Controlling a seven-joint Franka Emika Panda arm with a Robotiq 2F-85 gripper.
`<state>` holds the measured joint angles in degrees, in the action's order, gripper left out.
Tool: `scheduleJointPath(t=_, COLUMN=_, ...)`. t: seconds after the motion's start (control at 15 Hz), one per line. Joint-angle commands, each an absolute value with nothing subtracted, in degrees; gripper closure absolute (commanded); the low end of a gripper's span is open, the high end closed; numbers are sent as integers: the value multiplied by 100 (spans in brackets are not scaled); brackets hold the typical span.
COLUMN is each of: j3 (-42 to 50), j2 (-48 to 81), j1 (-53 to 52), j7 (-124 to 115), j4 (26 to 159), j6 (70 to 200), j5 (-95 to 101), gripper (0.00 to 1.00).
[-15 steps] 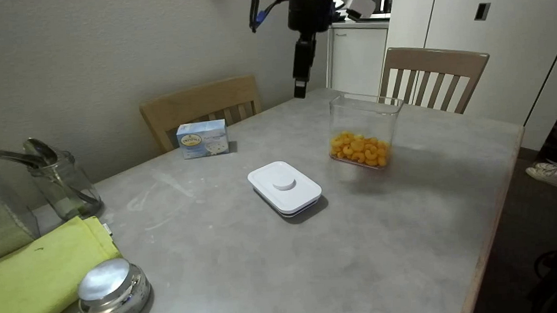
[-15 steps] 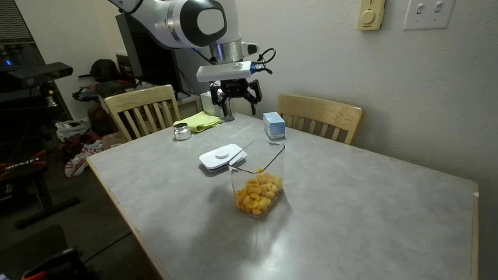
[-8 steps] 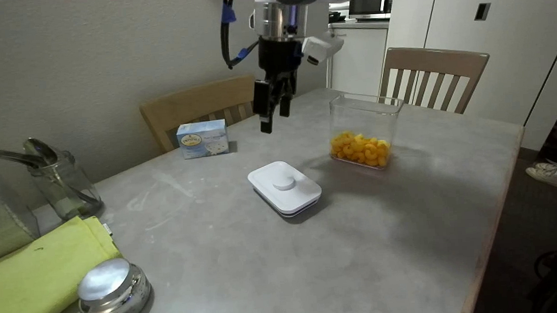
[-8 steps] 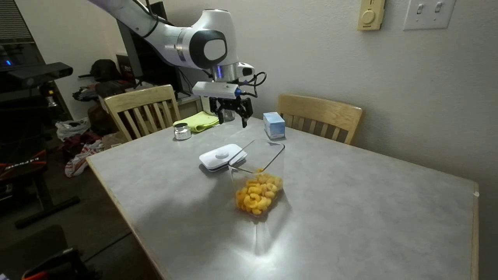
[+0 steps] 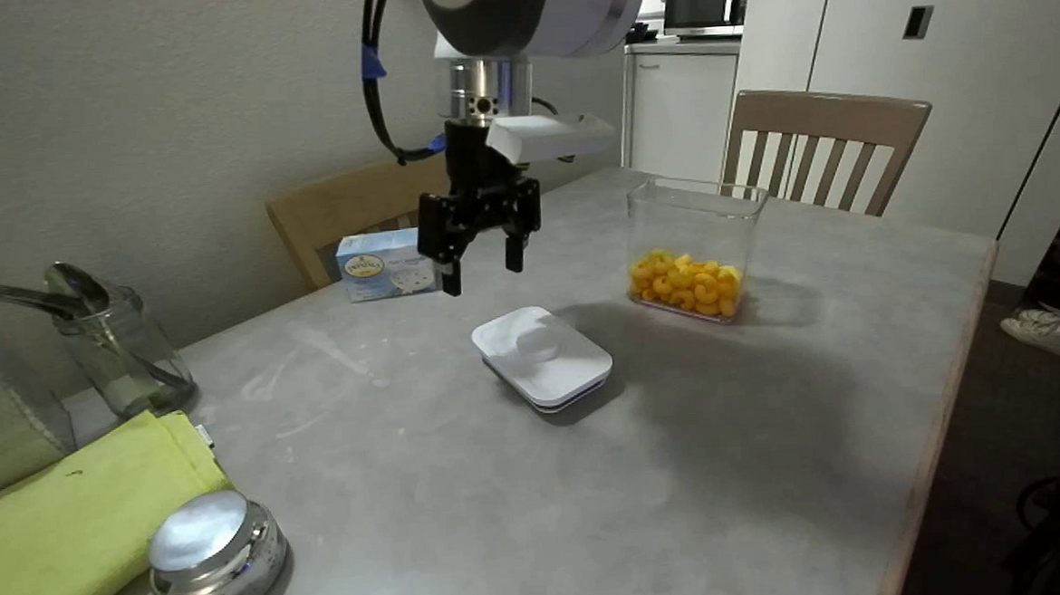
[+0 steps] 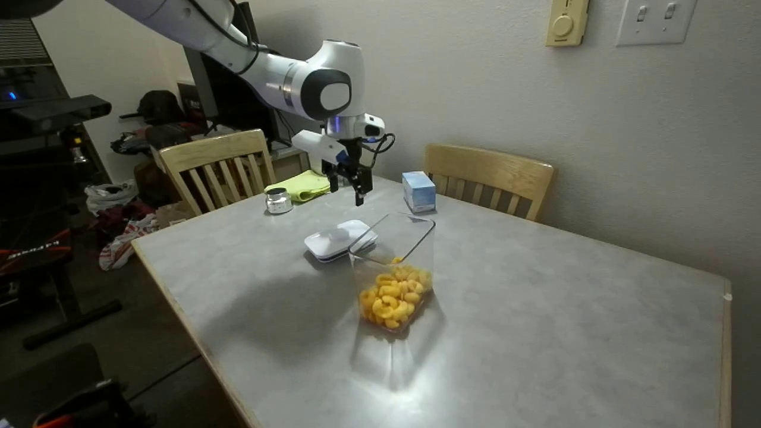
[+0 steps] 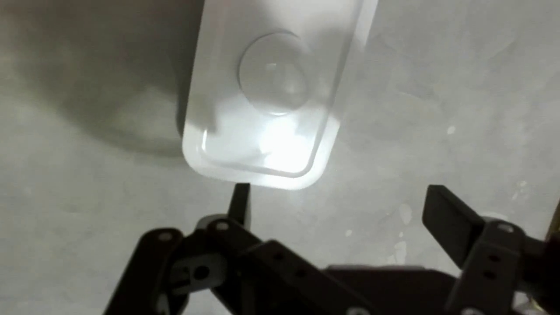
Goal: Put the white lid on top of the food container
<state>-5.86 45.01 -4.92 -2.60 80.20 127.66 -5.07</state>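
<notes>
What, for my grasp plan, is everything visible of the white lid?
The white lid is a plastic-looking rounded rectangle with a raised round central knob, an inner outline near its border and a dark line along its side. It lies flat on the grey table, knob up, beside and apart from the food container. Shadow crosses part of its top. Only the table touches it; the open gripper hangs higher.

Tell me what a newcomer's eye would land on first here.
Probably the orange-yellow food pieces at the bottom of the lidless clear food container, right of centre in an exterior view. Next, the black gripper, hanging open above the grey table near the white lid. Then the bright lime-yellow cloth, beside the shiny metallic pot in both exterior views.
</notes>
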Motion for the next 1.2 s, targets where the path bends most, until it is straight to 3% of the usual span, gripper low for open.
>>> scheduleJointPath(t=0.0, j3=-563, j2=4573, j1=-543, j7=-335, j4=7913, j6=12743, j5=-597, gripper=0)
scheduleJointPath(t=1.13, j3=-279, j2=4447, j1=-941, j7=-1824, j4=8261, j6=11515, j5=-566, gripper=0)
